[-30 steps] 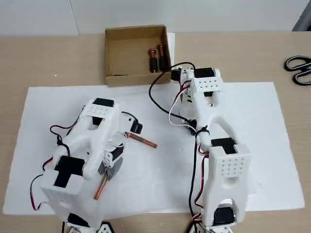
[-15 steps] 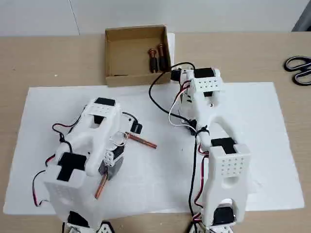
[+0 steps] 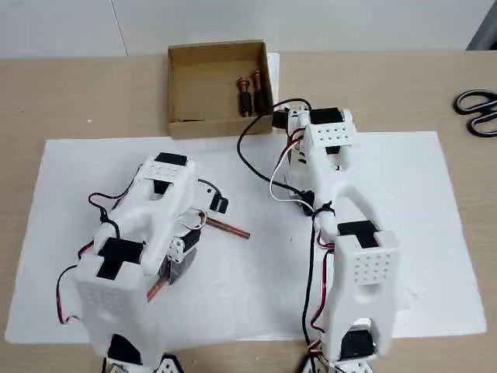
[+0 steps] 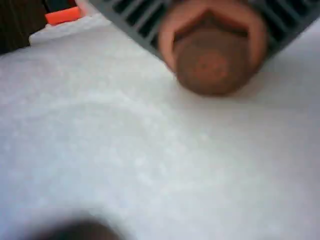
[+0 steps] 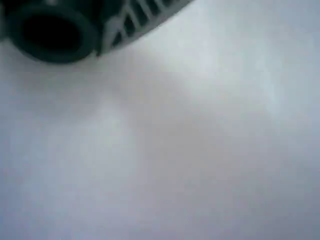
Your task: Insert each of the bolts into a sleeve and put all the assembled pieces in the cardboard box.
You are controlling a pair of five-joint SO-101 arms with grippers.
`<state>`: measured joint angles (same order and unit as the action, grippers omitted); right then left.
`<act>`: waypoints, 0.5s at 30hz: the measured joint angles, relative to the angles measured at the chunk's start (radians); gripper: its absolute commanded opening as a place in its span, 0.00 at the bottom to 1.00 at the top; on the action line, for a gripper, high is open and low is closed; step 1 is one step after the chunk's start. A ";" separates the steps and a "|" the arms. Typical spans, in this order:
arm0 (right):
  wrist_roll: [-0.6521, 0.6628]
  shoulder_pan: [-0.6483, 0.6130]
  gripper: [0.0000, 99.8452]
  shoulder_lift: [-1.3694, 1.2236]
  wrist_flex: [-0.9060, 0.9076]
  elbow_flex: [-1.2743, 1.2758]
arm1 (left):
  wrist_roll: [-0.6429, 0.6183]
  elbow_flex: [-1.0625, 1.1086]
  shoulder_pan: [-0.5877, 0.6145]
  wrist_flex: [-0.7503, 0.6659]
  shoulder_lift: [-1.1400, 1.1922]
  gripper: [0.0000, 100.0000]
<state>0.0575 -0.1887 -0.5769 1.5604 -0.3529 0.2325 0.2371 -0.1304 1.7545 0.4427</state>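
Observation:
In the high view, my left gripper (image 3: 177, 266) hangs over the white paper (image 3: 404, 179), shut on a copper bolt (image 3: 157, 289) that sticks out toward the table's front edge. The left wrist view shows this bolt (image 4: 210, 65) end-on against a grey ribbed finger (image 4: 127, 15). A second copper bolt (image 3: 228, 228) lies loose on the paper just right of the left arm. The right arm (image 3: 330, 144) stands just below the cardboard box (image 3: 180, 124). In the right wrist view, a black sleeve (image 5: 50, 32) sits end-on against its ribbed finger (image 5: 140, 20). Two assembled pieces (image 3: 247, 95) lie in the box.
Black scissors (image 3: 477, 110) lie at the table's far right edge. Cables (image 3: 256, 167) loop between the two arms, close to the loose bolt. The paper to the right of the right arm is bare.
The left arm has risen and shifted slightly toward the back, taking its bolt along. The right arm and the loose bolt have stayed put.

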 measured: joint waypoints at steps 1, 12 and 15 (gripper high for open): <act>0.000 -0.006 0.00 0.005 0.000 0.000 | 0.000 0.000 0.002 0.000 -0.017 0.01; 0.002 -0.020 0.00 0.015 0.014 0.000 | -0.041 -0.026 0.006 -0.018 -0.264 0.01; 0.002 -0.020 0.00 0.015 0.014 0.000 | -0.051 -0.026 0.006 -0.018 -0.265 0.01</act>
<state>0.0591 -0.2087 -0.5616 1.5742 -0.3529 0.1818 0.2110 -0.1243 1.7361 0.1772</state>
